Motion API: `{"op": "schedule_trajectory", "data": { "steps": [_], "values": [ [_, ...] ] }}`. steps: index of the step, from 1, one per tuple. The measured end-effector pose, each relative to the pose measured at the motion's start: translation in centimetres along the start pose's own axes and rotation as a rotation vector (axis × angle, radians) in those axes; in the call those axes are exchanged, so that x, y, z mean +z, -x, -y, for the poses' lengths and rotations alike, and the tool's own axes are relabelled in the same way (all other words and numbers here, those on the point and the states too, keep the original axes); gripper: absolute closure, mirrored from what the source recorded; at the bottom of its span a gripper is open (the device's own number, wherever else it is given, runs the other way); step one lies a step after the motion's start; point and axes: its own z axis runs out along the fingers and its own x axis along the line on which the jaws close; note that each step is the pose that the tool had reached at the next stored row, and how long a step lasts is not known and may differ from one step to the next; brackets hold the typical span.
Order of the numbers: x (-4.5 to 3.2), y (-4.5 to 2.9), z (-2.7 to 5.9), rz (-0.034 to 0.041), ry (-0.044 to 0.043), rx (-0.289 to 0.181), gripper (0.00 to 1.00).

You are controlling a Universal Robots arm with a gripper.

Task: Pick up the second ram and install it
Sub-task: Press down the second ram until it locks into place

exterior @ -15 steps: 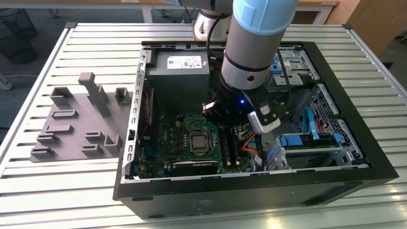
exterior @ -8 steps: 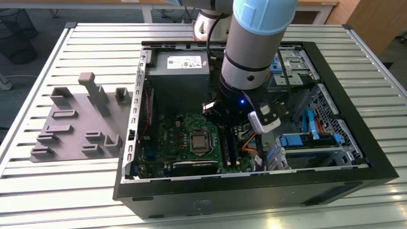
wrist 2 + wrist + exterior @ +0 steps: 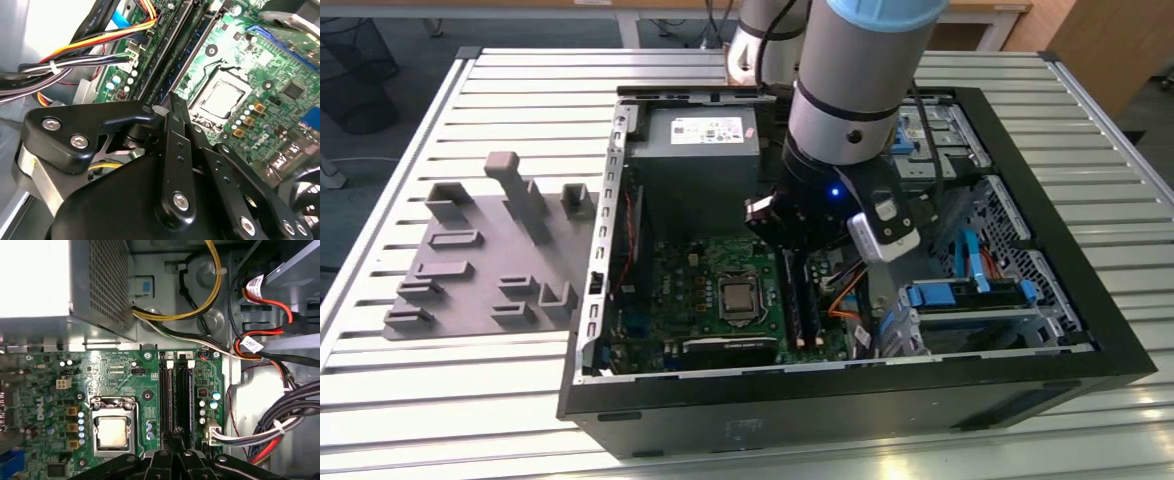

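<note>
Green board: the motherboard [image 3: 125,375] lies flat in the open computer case [image 3: 1067,380] on the slatted counter [image 3: 480,400].
Pincer: the pincer [image 3: 170,102] is drawn narrow, tips almost together, low over the two long black slots [image 3: 178,395].
Held or not: no stick shows between the tips.
Second ram: judged to be the bluish edge [image 3: 186,59] standing in a slot; not certain.
Key relation: it lies directly under the tips, its long axis running along the slots toward the grey power supply [image 3: 75,280].
Neighbour: processor socket [image 3: 112,430] just beside.
</note>
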Motion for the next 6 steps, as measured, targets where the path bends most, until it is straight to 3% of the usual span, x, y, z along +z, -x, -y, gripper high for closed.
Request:
{"op": "schedule_trajectory", "data": {
  "steps": [6],
  "values": [
    [-0.13, -0.01, 0.0, 0.0, 0.0001, 0.0, 0.89]
  ]
}}
